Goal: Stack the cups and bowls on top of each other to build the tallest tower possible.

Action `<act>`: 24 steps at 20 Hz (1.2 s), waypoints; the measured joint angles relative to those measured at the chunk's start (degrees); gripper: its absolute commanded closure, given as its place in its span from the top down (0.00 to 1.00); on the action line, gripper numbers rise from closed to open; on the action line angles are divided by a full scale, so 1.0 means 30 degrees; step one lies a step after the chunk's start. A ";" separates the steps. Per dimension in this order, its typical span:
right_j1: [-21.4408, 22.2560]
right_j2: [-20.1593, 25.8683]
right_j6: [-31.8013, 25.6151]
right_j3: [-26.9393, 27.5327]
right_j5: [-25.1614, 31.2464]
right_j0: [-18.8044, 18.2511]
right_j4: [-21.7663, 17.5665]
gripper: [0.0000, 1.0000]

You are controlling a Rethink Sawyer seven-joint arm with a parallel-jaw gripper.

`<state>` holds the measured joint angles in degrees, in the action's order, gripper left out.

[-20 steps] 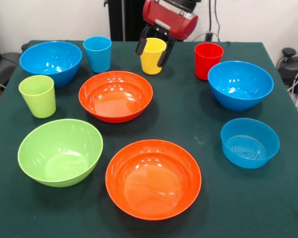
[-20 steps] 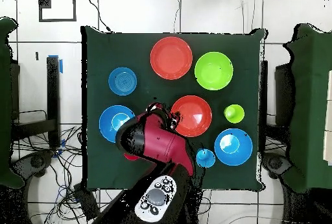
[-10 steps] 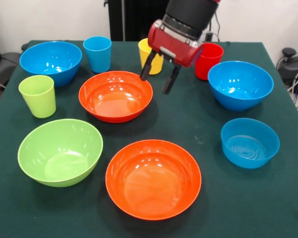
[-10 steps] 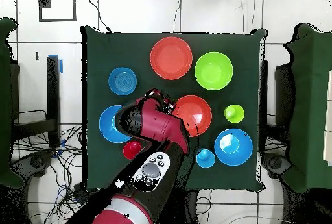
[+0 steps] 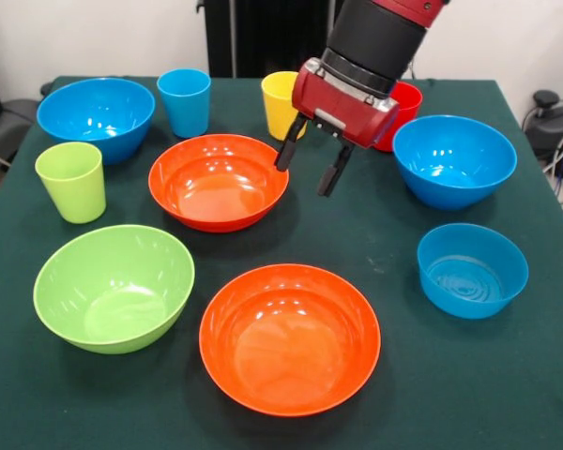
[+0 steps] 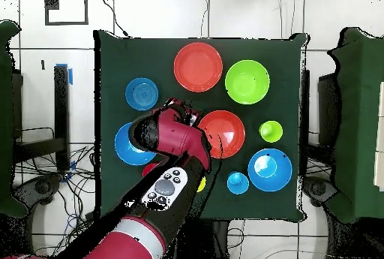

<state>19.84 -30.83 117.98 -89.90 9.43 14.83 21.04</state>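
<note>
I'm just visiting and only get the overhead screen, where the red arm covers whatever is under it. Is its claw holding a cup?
Observer: No. From the front, the gripper is open and empty, hanging beside the orange bowl nearer the robot.
Operator: I see a sliver of yellow by the arm. What's that?
Observer: The yellow cup, upright on the table behind the gripper.
Operator: And the red spot?
Observer: The red cup, also on the table, mostly hidden behind the arm.
</note>
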 measured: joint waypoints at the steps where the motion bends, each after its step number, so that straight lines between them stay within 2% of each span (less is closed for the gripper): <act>1: -0.0057 -0.0132 0.0000 0.0083 0.0143 0.0083 0.0016 1.00; 6: -0.0555 -0.1116 0.0000 0.0674 0.1591 0.0592 0.0012 1.00; 8: -0.1079 -0.2080 0.0008 0.1298 0.3357 0.1073 0.0012 1.00; 12: -0.1638 -0.3029 0.0055 0.2145 0.5999 0.1521 0.0012 1.00; 15: -0.1718 -0.3103 0.0055 0.2446 0.6468 0.1462 0.0094 1.00; 20: -0.1295 -0.2042 0.0055 0.2344 0.4700 0.0618 0.0579 1.00; 22: -0.0789 -0.0918 0.0055 0.2134 0.2971 -0.0260 0.0753 1.00; 24: 0.0057 0.0830 0.0145 0.1585 0.0350 -0.1768 0.0907 1.00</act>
<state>20.01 -28.34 118.42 -85.15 10.48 9.53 23.76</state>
